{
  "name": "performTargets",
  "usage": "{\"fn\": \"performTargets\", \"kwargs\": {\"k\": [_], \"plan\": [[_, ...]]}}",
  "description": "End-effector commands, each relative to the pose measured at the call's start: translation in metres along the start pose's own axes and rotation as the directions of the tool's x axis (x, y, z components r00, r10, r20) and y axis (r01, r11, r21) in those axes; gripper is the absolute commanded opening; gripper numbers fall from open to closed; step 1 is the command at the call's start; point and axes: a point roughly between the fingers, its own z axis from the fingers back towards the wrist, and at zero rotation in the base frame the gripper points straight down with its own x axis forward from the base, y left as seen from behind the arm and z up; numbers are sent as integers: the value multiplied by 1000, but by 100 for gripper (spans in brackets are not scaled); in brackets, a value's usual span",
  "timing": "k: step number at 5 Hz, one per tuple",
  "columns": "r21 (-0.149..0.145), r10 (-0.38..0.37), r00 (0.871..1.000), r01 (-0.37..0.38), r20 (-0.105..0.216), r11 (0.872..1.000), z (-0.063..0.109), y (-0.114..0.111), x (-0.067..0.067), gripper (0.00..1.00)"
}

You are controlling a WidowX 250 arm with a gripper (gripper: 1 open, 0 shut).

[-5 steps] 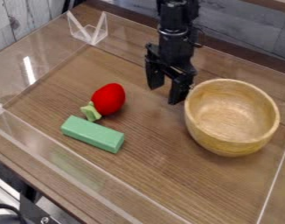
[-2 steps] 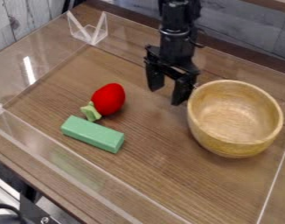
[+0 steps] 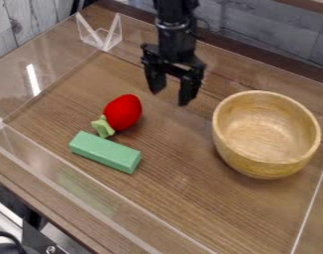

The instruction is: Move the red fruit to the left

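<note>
The red fruit (image 3: 121,112) is a small strawberry-like toy with a green stem end, lying on the wooden table left of centre. My gripper (image 3: 169,91) hangs open above the table, up and to the right of the fruit and apart from it. Nothing is between its dark fingers (image 3: 188,91).
A flat green block (image 3: 103,151) lies just in front of the fruit, touching its stem end. A wooden bowl (image 3: 264,132) stands at the right. Clear plastic walls (image 3: 46,79) fence the table, with a small clear stand (image 3: 98,33) at the back left.
The gripper has moved left and slightly back, away from the bowl and toward the fruit. The fruit, block and bowl have stayed put.
</note>
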Motion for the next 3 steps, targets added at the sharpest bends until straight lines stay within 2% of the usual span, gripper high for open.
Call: {"fn": "performTargets", "kwargs": {"k": [1, 2, 3], "plan": [[24, -6, 994, 3, 113, 1000, 49, 18, 4, 100], [24, -52, 991, 49, 120, 998, 59, 31, -10, 100], [24, -103, 989, 101, 109, 995, 59, 39, -23, 100]]}}
